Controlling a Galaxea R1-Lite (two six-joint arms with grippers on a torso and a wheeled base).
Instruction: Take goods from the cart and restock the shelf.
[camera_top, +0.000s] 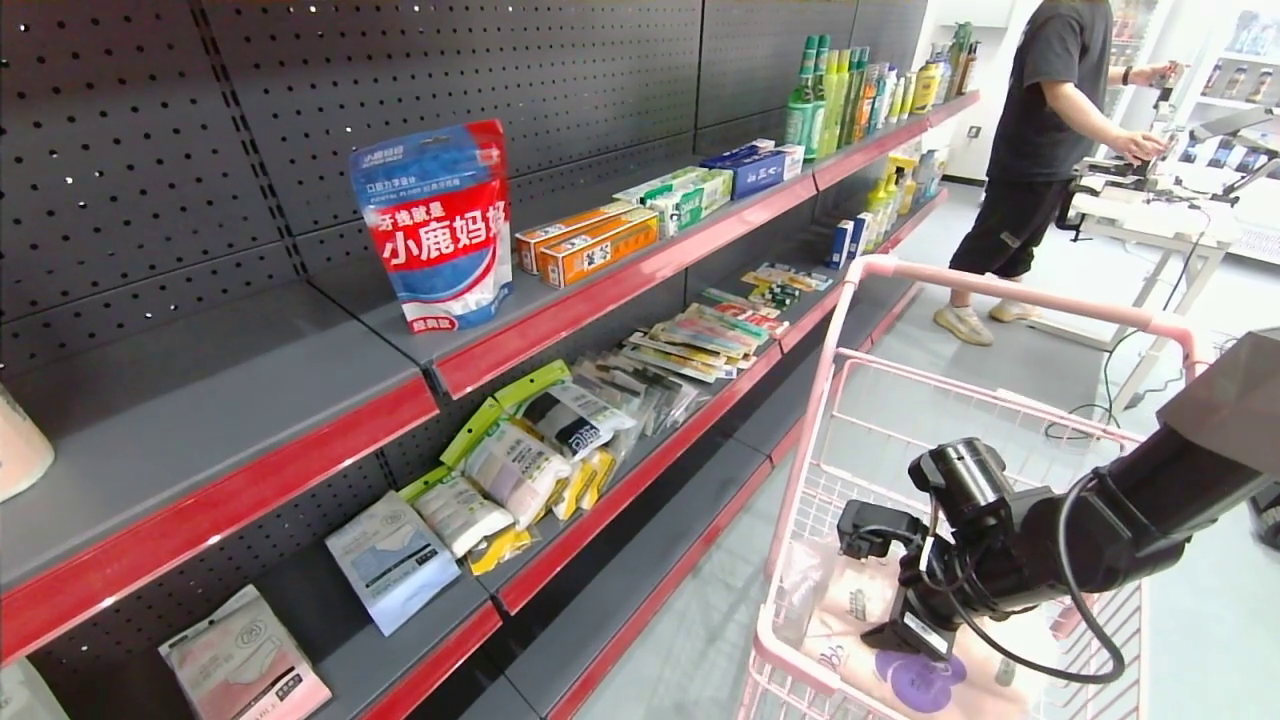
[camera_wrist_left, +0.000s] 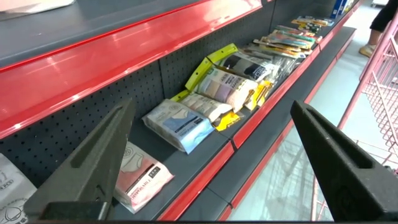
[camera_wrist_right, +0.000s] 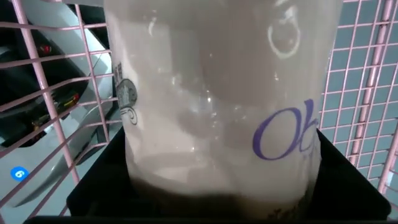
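The dark grey pegboard shelving unit with red front edges (camera_top: 200, 390) runs along the robot's left on 3 visible levels. Pale grey floor (camera_top: 690, 620) lies between it and the pink wire shopping cart (camera_top: 1000, 290), which stands at the right. 1 blue-and-red stand-up pouch (camera_top: 440, 225) stands upright on the upper level. The translucent white plastic pack with purple lettering (camera_wrist_right: 217, 106) lies inside the cart. The right gripper (camera_top: 905, 640) is down in the cart, pinching this pack from both sides. The left gripper (camera_wrist_left: 212, 109) is spread wide, facing the lower level.
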